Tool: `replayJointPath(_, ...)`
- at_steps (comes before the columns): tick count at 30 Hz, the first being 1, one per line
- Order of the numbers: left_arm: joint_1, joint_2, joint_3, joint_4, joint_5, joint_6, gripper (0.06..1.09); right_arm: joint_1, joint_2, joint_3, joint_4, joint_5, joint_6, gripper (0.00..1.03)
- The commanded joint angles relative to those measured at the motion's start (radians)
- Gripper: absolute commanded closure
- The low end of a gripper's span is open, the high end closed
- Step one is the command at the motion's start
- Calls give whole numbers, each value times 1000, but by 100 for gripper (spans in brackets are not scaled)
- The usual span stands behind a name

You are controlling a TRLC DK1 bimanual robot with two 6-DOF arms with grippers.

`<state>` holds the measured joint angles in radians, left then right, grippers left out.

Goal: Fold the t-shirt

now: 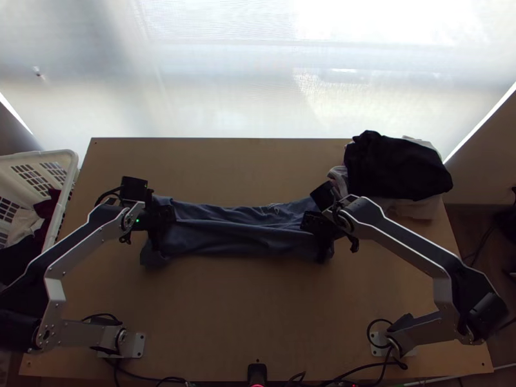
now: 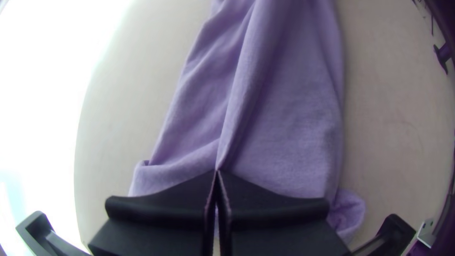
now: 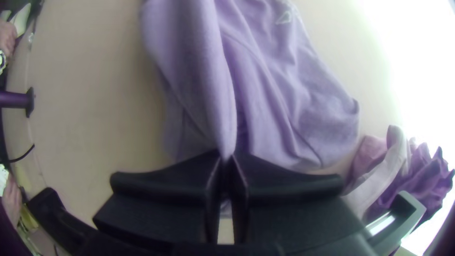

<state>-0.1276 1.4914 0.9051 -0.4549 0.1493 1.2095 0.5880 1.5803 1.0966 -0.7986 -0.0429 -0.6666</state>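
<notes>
T-shirt (image 1: 238, 240) lies mid-frame in the top view, a long narrow band running left to right across the bench (image 1: 245, 309). Looks gathered lengthwise, not squared up. Left hand (image 2: 217, 171) is clenched on cloth at the band's left end, right hand (image 3: 227, 154) has a pinch of it at the right end. A raised ridge (image 2: 241, 95) runs up the cloth from the left hand's tips; a similar one runs into the right's. My read: lengthwise fold in hand, both hands holding the layer being folded over. Can't tell which way it's meant to go. Next move: bring both hands across in step at matching height, lay the ridge flat along the long edge, then let go and back out straight so the fingers don't drag the layer. Watch for skew: if one side leads, the band twists and the fold runs off diagonal. Too much pull end to end just adds creases. The loose bunch (image 1: 155, 259) at the band's lower left wants tidying before any end-to-end fold, or it gets trapped. Same check for the right end, where the cloth flares toward the dark pile (image 1: 396, 169) at upper right; keep clear of that on release. After that, probably end over end to shorten it. Call it partway: narrow shape is there, the compact one isn't.
</notes>
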Motion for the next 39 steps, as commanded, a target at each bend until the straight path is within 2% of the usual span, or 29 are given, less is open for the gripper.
replayJointPath(1,-27,84,-25,67,-4,16,105,-39,101,32,-7,0,-7,100)
replayJointPath(6,-37,127,-75,193,-11,13,105,-54,167,62,18,0,2,100)
replayJointPath(13,-4,162,-15,193,-28,-64,104,-60,227,118,70,3,36,100)
replayJointPath(16,9,162,9,179,-28,-119,102,-59,228,118,91,8,64,89)
replayJointPath(18,8,152,21,150,-28,-166,96,-54,236,121,93,8,102,79)
replayJointPath(19,3,142,21,137,-27,-179,89,-50,239,120,93,8,117,75)
replayJointPath(21,-6,132,18,94,-28,-182,51,-34,239,115,93,6,140,68)
replayJointPath(24,-1,113,15,47,-30,-177,14,-24,234,100,79,8,144,55)
replayJointPath(25,6,98,15,28,-30,-176,10,-24,230,97,70,8,144,50)
replayJointPath(27,26,58,15,-2,-30,-174,10,-31,216,92,47,8,144,38)
replayJointPath(29,52,12,18,-30,-28,-174,10,-40,191,85,35,8,142,32)
replayJointPath(32,105,-39,26,-47,-28,-137,10,-62,152,85,21,8,150,15)
replayJointPath(39,195,-46,124,-134,12,-119,10,-108,95,68,10,8,142,12)
